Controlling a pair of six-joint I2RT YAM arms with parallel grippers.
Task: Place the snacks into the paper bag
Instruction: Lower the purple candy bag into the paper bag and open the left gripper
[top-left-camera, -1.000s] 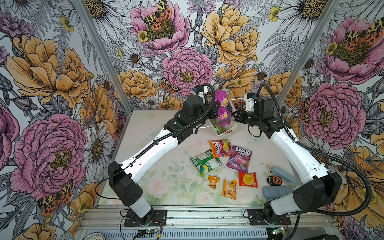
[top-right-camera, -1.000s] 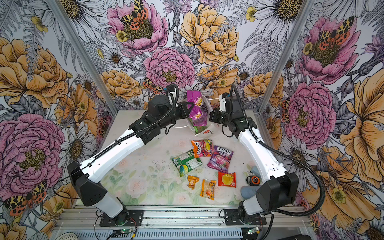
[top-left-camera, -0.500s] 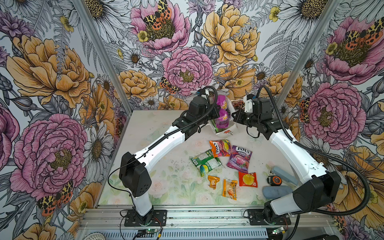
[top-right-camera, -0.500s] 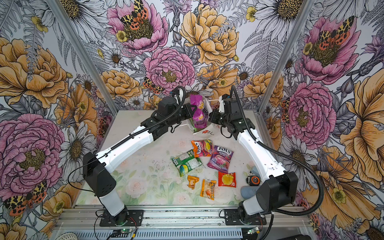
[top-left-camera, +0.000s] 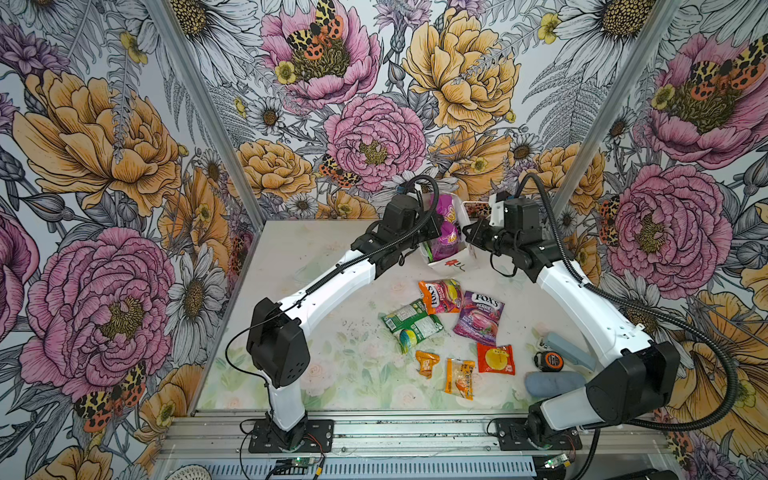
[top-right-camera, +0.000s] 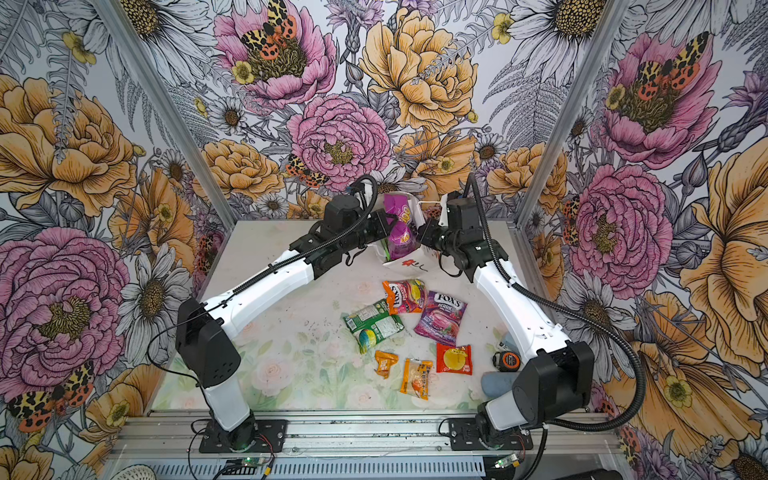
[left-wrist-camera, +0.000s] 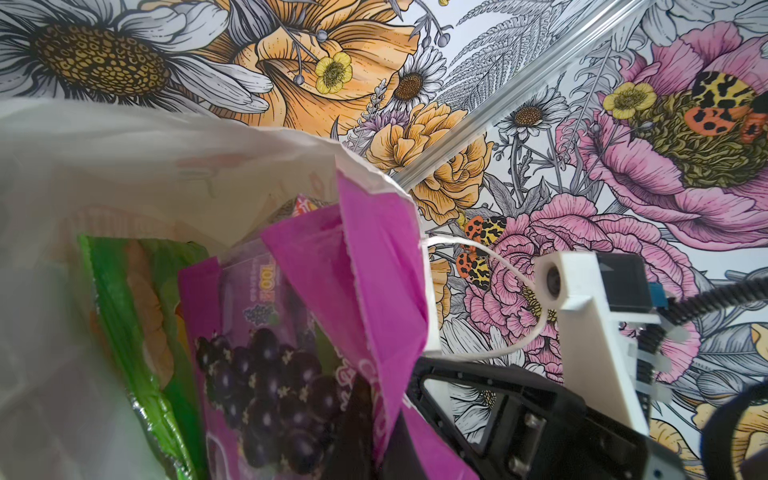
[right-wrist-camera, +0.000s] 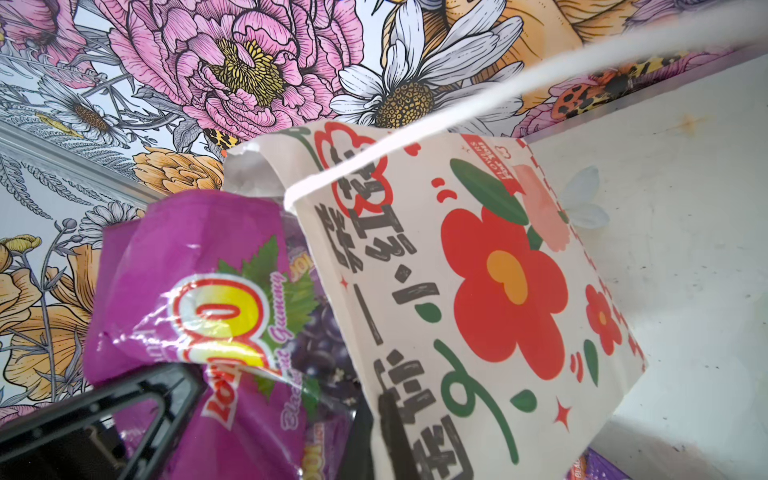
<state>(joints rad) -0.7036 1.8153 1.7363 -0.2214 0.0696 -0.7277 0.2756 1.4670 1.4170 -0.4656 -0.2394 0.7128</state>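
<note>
The white paper bag (top-left-camera: 451, 262) (top-right-camera: 409, 264) with a red flower stands at the back centre. My right gripper (top-left-camera: 469, 237) (right-wrist-camera: 374, 436) is shut on the bag's right side wall, at its rim. My left gripper (top-left-camera: 434, 232) (left-wrist-camera: 374, 436) is shut on a purple gummy packet (top-left-camera: 444, 232) (left-wrist-camera: 291, 353) (right-wrist-camera: 199, 291), which hangs partly inside the bag's mouth. A green packet (left-wrist-camera: 137, 291) lies inside the bag. On the table lie two Fox's bags (top-left-camera: 440, 296) (top-left-camera: 478, 318), a green-white bag (top-left-camera: 411, 326) and small sachets (top-left-camera: 459, 378) (top-left-camera: 495, 358).
An orange-black tape measure (top-left-camera: 548, 360) and two grey-blue cases (top-left-camera: 569, 351) (top-left-camera: 552, 383) lie by the right arm's base. The floral back wall is close behind the bag. A white cord handle (left-wrist-camera: 498, 266) loops past the right wrist camera.
My left arm has moved down, and the purple packet has sunk lower into the bag's mouth. The right gripper has kept its hold on the bag.
</note>
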